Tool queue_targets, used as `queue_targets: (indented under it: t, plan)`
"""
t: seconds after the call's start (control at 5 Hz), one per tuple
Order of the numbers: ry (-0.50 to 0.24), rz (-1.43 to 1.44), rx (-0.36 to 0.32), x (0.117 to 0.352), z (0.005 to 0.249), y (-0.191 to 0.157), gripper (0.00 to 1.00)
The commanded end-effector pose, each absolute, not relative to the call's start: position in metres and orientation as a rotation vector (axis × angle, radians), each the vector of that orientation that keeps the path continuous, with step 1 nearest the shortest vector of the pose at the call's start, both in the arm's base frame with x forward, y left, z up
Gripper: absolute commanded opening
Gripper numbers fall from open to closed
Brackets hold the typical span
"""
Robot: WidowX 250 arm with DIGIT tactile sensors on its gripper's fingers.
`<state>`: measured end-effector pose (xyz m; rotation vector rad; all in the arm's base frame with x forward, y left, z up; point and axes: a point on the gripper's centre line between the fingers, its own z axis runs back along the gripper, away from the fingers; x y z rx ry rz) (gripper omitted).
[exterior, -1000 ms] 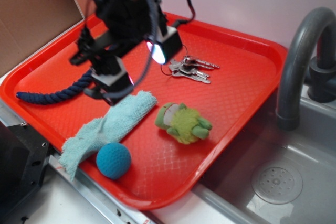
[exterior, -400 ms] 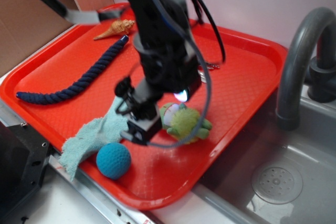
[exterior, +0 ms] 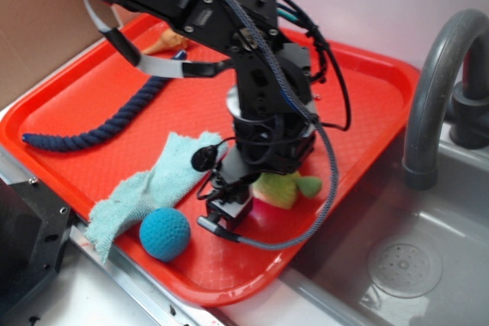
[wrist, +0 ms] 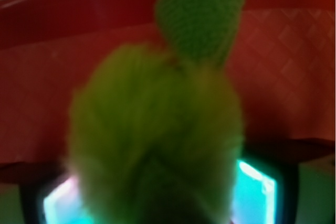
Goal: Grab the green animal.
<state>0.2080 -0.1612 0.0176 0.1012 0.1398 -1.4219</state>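
Observation:
The green animal (exterior: pixel 286 187), a fuzzy lime-green plush with a darker green limb, lies on the red tray (exterior: pixel 374 104), mostly covered by my arm. My gripper (exterior: pixel 263 177) is down over it. In the wrist view the plush (wrist: pixel 157 129) fills the middle, blurred, with a darker green limb at the top. The two lit fingers (wrist: pixel 257 187) stand one on each side of its body, wide apart. My gripper (wrist: pixel 155 192) is open around the toy; I cannot tell whether the pads touch it.
A teal crocheted ball (exterior: pixel 164 233) and a light-blue cloth (exterior: pixel 149 188) lie left of the toy. A dark blue rope (exterior: pixel 99 127) and a shell (exterior: pixel 172 38) lie further back. A grey faucet (exterior: pixel 435 74) and sink (exterior: pixel 405 265) are on the right.
My arm came mostly straight down over the green animal, so that the fingers now straddle it. The keys are now hidden behind the arm.

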Motion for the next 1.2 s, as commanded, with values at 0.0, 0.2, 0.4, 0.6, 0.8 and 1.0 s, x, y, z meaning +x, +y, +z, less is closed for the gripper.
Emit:
queue_targets:
  t: [0.0, 0.2, 0.4, 0.6, 0.8, 1.0]
  plan:
    - [0.125, -1.414, 0.138, 0.194, 0.016, -0.169, 0.0]
    - [0.094, -1.258, 0.178, 0.196, 0.039, -0.152, 0.0]
    - [0.018, -1.0, 0.213, 0.194, 0.088, -0.12, 0.0]
    - [-0.056, -0.746, 0.158, 0.191, 0.134, -0.087, 0.0]
    - [-0.09, -0.492, 0.084, 0.173, 0.178, -0.055, 0.0]
    - [-0.099, -0.237, 0.006, 0.153, 0.195, -0.029, 0.0]
